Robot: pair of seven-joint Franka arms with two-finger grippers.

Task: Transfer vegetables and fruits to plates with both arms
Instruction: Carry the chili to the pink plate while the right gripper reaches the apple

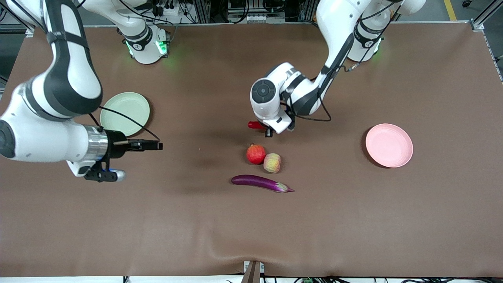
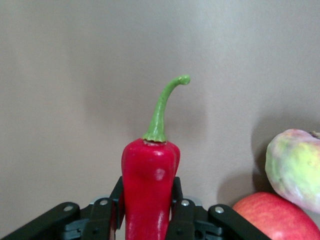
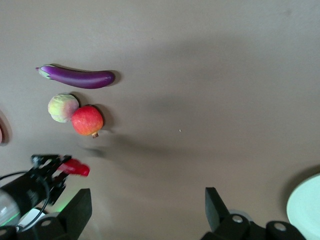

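Chili pepper [image 2: 150,185], slim, glossy red, green stem: sitting pinched between the narrow-set fingers of the left gripper [image 1: 268,131], which is hanging just above the table at about 12 o'clock from the fruit pair; the grip is falling on the body with the stem end projecting free, probably so the pepper can slide off cleanly at release. Red-orange fruit [image 1: 256,153] and pale yellow-green fruit [image 1: 272,162]: resting on the table touching each other, untouched. Purple eggplant [image 1: 261,183]: lying at 6 o'clock from the fruits, nearer the front camera, cap pointing toward the left arm's end of the table. Pink plate [image 1: 389,145]: sitting bare at 3 o'clock from the fruits, well apart, the likelier destination for the pepper since it is lying on the left arm's end. Green plate [image 1: 125,113]: sitting bare at 9 o'clock from the fruits and a little farther from the camera, at the right arm's end. Right gripper [image 1: 159,146]: hovering over bare table just beside the green plate, fingers standing wide apart and holding nothing, apparently waiting its turn. Judgement: transfer is only beginning, with no item yet plated.
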